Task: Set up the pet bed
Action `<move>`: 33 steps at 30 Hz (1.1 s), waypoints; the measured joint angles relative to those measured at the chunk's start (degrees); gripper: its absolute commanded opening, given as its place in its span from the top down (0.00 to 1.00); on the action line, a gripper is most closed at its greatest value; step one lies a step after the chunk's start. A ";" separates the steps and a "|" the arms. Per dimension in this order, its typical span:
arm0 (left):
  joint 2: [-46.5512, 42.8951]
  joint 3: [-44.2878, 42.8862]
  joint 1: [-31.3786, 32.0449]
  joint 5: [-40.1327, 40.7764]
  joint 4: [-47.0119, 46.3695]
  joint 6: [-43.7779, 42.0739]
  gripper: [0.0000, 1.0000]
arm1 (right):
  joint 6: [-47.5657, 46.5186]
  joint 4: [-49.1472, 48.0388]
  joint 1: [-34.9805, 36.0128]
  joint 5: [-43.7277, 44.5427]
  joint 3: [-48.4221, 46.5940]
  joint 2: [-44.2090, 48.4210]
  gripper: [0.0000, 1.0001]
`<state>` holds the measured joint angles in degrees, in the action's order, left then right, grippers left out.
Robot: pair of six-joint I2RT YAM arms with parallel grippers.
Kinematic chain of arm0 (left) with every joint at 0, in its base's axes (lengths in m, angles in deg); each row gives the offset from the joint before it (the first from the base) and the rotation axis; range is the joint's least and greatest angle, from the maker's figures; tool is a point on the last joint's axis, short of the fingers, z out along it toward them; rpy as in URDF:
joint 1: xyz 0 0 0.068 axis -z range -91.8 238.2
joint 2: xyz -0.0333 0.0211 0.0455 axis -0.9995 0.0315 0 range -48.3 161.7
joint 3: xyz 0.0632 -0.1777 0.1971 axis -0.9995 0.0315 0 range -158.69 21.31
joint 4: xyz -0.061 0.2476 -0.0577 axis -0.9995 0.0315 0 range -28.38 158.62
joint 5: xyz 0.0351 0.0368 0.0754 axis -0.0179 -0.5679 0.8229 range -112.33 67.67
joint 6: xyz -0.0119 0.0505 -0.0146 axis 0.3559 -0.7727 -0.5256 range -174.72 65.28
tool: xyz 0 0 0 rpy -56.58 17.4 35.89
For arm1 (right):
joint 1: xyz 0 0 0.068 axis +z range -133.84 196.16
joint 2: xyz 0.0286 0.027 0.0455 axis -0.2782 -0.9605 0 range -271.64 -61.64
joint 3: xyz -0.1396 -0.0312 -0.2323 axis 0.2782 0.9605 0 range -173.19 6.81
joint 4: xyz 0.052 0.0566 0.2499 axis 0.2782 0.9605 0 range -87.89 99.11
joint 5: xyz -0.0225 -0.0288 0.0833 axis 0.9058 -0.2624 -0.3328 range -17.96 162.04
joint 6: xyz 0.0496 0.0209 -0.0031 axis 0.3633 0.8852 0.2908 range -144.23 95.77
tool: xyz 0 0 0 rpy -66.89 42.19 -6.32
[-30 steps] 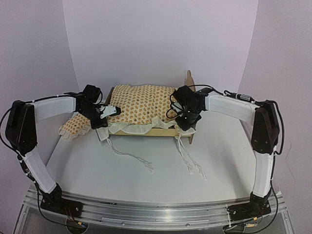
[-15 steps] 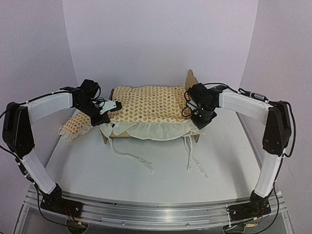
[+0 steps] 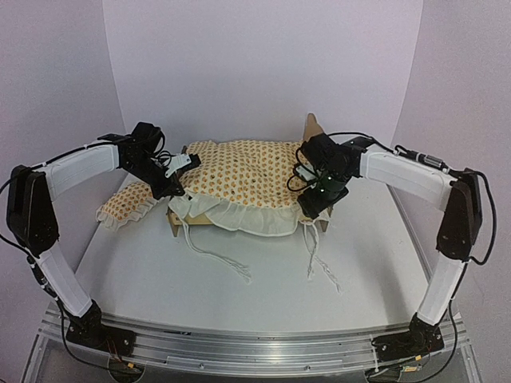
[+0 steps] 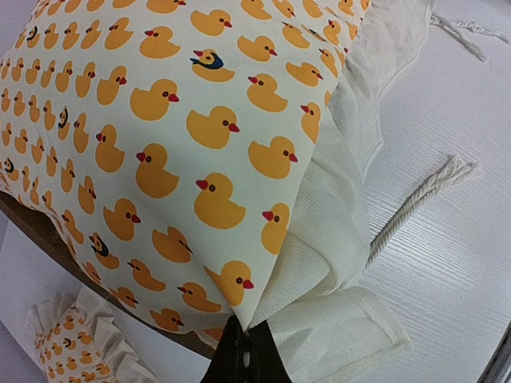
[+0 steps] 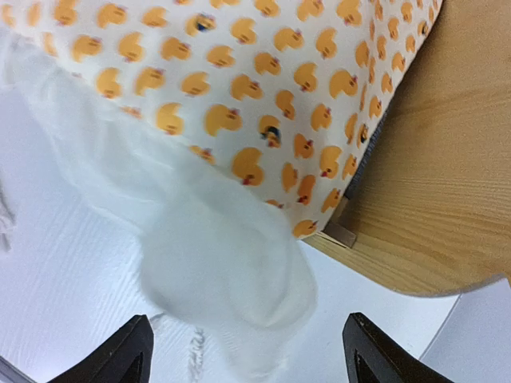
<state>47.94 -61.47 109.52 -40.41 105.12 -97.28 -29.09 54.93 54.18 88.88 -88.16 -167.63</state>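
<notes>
The pet bed [image 5: 431,191] stands toward 12 o'clock on the table [image 3: 263,295], its tall headboard at the 3 o'clock end, under the duck-print cushion [image 3: 239,171]. The left gripper [image 4: 242,355] is clenched on the cushion's corner at the bed's 8 o'clock edge. The right gripper [image 5: 251,351] is released, its fingers spread either side of the white skirt at the 4 o'clock corner. The ruffled pillow [image 3: 124,206] lies at 9 o'clock beside the frame. The ties [image 3: 215,257] trail toward 6 o'clock across open tabletop.
</notes>
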 measured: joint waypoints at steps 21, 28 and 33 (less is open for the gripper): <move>0.79 -8.92 -1.51 0.10 2.15 10.32 0.14 | 12.21 -19.31 16.38 -12.80 -13.29 -10.37 0.23; 4.49 -8.18 -7.42 3.22 -2.03 22.78 0.15 | 14.18 -21.42 22.77 -15.19 -15.21 -20.98 0.33; 2.78 -3.35 -7.45 2.59 -3.96 26.07 0.16 | 16.73 -19.75 23.45 -14.93 -15.63 -25.82 0.54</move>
<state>50.72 -64.82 102.07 -37.81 101.16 -71.20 -12.36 35.17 77.64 73.95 -103.79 -193.45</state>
